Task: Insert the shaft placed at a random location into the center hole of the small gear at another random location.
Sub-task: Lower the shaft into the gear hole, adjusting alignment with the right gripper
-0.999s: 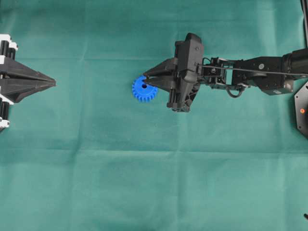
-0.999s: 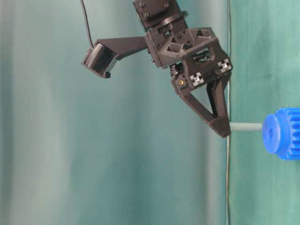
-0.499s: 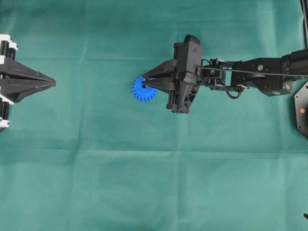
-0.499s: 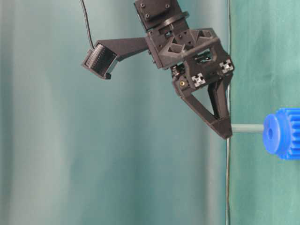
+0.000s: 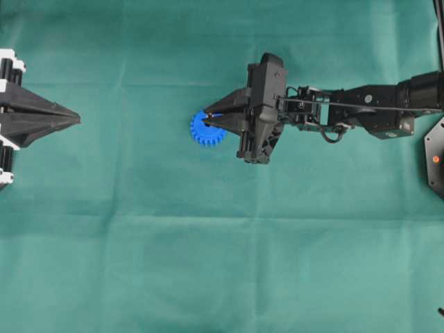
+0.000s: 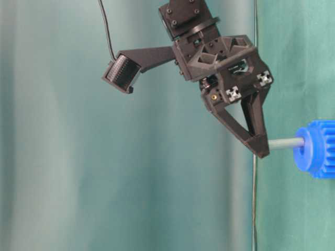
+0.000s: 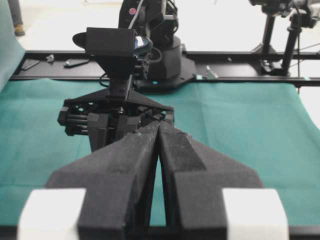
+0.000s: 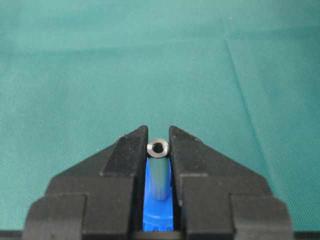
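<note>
Right claw (image 6: 260, 147) gripped the shaft (image 6: 285, 143), its tip at the center hole of the small gear (image 6: 316, 148) on the tabletop (image 5: 208, 243); any tilt could have jammed it or shoved the gear aside.

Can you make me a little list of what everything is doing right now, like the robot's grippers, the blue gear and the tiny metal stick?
right gripper: shut on the shaft, directly over the gear
shaft: pinched at one end by the right gripper, other end at the gear's hub
small gear: lies flat on the green cloth, partly hidden under the right gripper from above
center hole: hidden by the shaft and gripper
left gripper: shut, holding nothing, far from the gear at the cloth's edge
green cloth: covers the table
</note>
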`<state>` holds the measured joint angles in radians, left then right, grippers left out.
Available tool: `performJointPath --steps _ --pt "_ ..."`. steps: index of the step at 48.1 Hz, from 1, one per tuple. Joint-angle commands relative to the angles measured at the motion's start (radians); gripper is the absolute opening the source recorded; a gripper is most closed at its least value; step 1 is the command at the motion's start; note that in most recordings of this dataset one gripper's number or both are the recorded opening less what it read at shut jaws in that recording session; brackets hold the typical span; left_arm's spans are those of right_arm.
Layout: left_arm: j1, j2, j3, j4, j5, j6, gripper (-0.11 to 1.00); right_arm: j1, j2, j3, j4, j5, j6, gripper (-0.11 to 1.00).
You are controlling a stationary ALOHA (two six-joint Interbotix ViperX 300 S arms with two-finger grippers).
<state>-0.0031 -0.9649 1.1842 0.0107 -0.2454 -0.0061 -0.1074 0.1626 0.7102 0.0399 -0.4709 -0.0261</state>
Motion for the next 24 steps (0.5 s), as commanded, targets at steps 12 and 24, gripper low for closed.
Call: performJointPath --steps 12,24 --pt "-0.003 0.005 -0.028 0.003 -0.011 0.0 0.0 0.002 -0.034 -0.018 0.002 -0.011 -0.014 0.13" --pt "-0.003 0.006 -0.028 0.003 -0.011 0.0 0.0 0.002 -0.061 -0.025 -0.003 -0.009 -0.017 0.13"
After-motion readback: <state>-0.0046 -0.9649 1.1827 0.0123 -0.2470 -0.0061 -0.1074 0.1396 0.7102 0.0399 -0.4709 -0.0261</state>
